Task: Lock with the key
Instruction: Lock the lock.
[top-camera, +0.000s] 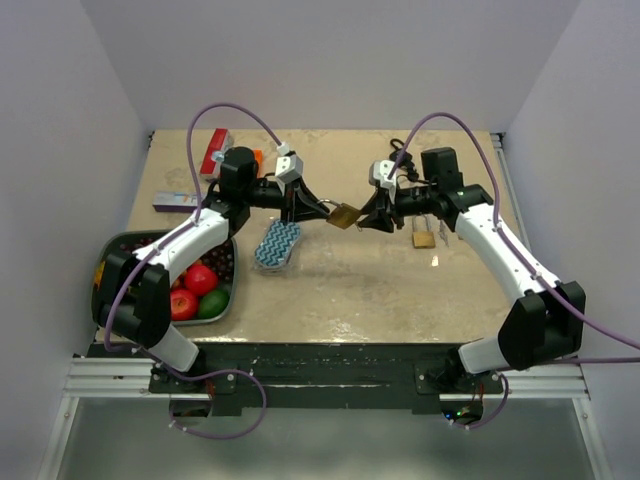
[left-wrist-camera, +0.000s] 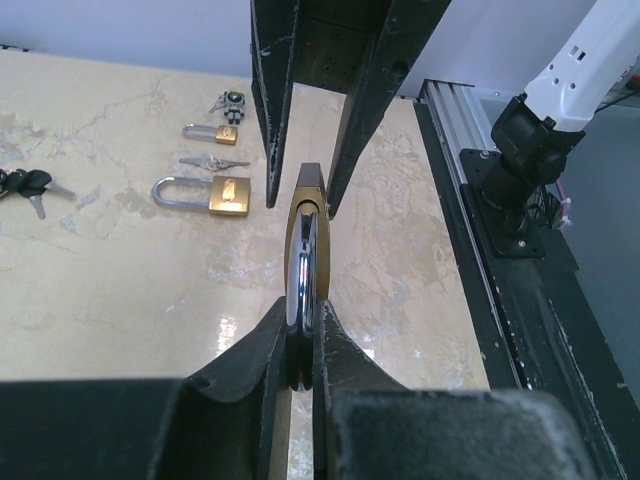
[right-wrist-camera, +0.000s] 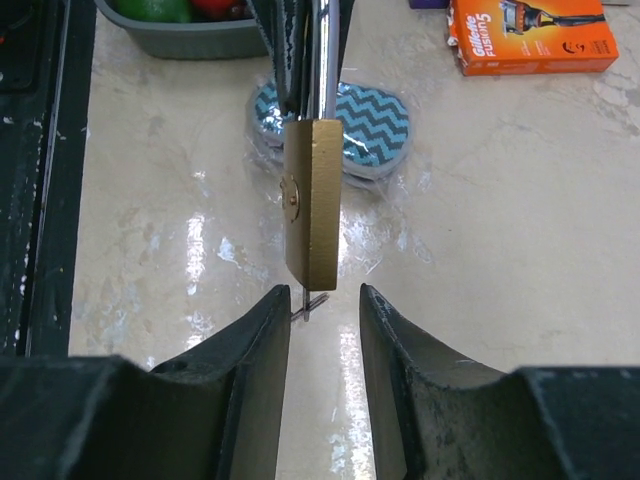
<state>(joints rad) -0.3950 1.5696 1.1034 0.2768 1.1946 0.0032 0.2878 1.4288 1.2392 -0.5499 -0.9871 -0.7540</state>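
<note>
Left gripper (left-wrist-camera: 303, 325) clamped on the shackle of the brass padlock (right-wrist-camera: 314, 200), held edge-on in the air above mid-table (top-camera: 400, 290), while right gripper (right-wrist-camera: 325, 305) stands jaws apart, flanking the small key (right-wrist-camera: 310, 303) jutting from the lock body's near end.

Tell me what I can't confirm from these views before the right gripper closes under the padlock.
- The keyhole: right wrist view, hidden under the padlock; only a thin metal tip pokes out below.
- Whether the shackle is latched: left wrist view, seen edge-on and pinched in the left gripper.
- Where the right gripper meets the padlock: top view, too small, fingers over it.
</note>
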